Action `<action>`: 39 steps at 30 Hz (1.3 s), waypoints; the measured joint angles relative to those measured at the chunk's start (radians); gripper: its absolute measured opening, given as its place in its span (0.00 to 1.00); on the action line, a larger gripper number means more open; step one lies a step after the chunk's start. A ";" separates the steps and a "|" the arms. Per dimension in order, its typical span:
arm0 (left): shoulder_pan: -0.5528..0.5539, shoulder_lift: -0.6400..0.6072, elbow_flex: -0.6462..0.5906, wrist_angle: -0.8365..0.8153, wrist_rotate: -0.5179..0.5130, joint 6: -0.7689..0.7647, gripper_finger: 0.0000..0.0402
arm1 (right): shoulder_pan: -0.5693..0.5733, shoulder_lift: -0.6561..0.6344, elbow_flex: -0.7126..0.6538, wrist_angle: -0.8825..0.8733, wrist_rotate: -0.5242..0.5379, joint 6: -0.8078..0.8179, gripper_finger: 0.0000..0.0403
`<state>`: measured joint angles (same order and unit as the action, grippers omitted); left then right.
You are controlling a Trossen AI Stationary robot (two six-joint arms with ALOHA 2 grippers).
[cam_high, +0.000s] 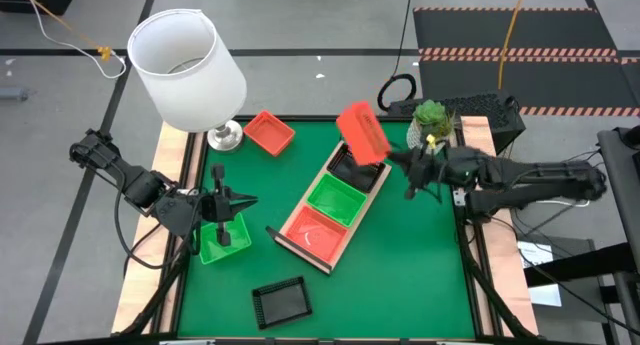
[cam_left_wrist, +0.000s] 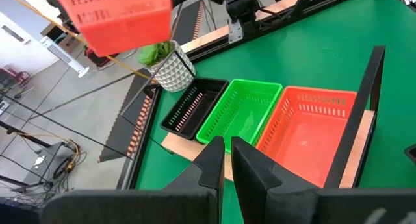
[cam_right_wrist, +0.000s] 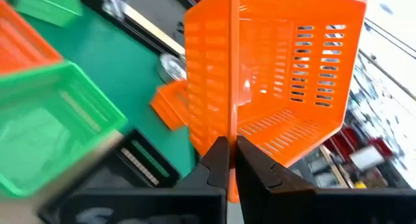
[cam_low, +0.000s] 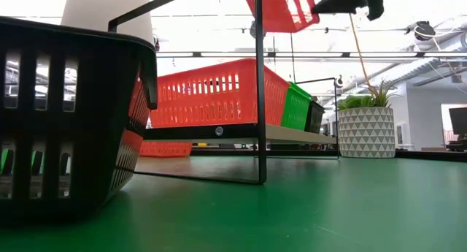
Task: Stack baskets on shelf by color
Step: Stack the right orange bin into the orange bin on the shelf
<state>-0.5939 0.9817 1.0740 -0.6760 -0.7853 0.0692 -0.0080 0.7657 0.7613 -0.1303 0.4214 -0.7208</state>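
Observation:
The shelf (cam_high: 372,197) lies slantwise mid-table and carries a black basket (cam_high: 345,162), a green basket (cam_high: 335,198) and an orange-red basket (cam_high: 315,231) in a row. My right gripper (cam_high: 388,157) is shut on another orange-red basket (cam_high: 362,133), held in the air over the shelf's far end. My left gripper (cam_high: 222,198) is almost shut, with nothing in it, high above a green basket (cam_high: 222,241) that rests on the mat. Resting flat on the mat are an orange-red basket (cam_high: 268,132) at the far side and a black one (cam_high: 280,301) near the front edge. My right gripper pinches one wall of the orange-red basket at its rim (cam_right_wrist: 231,123), with a finger on each face of the wall. The fingers come about level from the table's right side. The basket is tilted and lifted clear of the shelf (cam_low: 281,7).
A white lamp (cam_high: 185,65) stands at the far left corner. A potted plant (cam_high: 430,120) stands at the far right, close to my right arm. The shelf's dark frame posts (cam_low: 260,84) rise above its board. Bare mat (cam_high: 420,255) lies right of the shelf.

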 joint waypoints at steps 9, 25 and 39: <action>0.000 0.000 0.000 0.000 0.000 -0.005 0.08 | 0.296 0.285 0.213 -0.010 0.237 -0.107 0.01; 0.000 0.000 0.000 -0.003 0.001 -0.023 0.08 | 0.498 0.614 0.473 -0.247 0.420 -0.073 0.01; 0.000 0.000 0.000 -0.002 0.001 -0.026 0.08 | 0.501 0.618 0.452 -0.353 0.175 0.041 0.01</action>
<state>-0.5938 0.9814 1.0740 -0.6781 -0.7841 0.0429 0.4932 1.3842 1.2129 -0.4831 0.5962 -0.6794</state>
